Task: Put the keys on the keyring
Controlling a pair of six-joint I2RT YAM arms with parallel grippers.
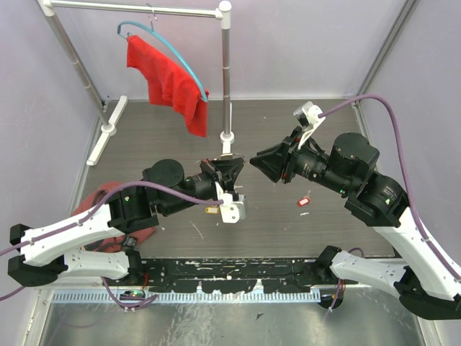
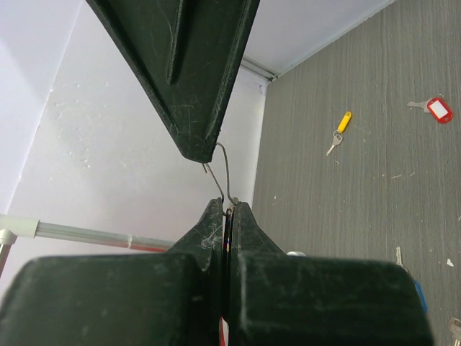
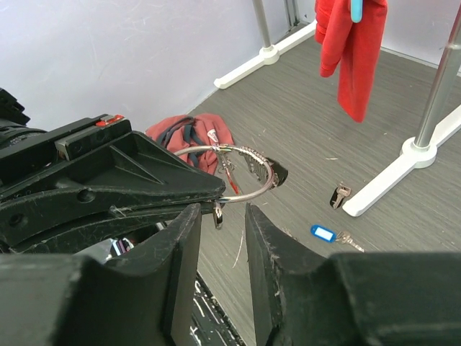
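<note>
The left pincer point(image 2: 229, 210) was clenched on the keyring point(image 2: 227, 175) and held it edge-up in the air, clear of the surface point(image 1: 288, 130), probably to present the wire to the right pincer point(image 3: 222, 216). That one was released, jaws spread, with the ring just beyond its tips. A red-tagged key point(image 1: 304, 201) lay loose on the surface, apart from both.

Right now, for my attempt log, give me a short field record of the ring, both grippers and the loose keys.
ring: thin wire loop, held above the table
left gripper: shut on the ring
right gripper: open, facing the ring
red-tagged key: loose on the table
blue-tagged key: loose on the table
yellow-tagged key: loose on the table
</note>
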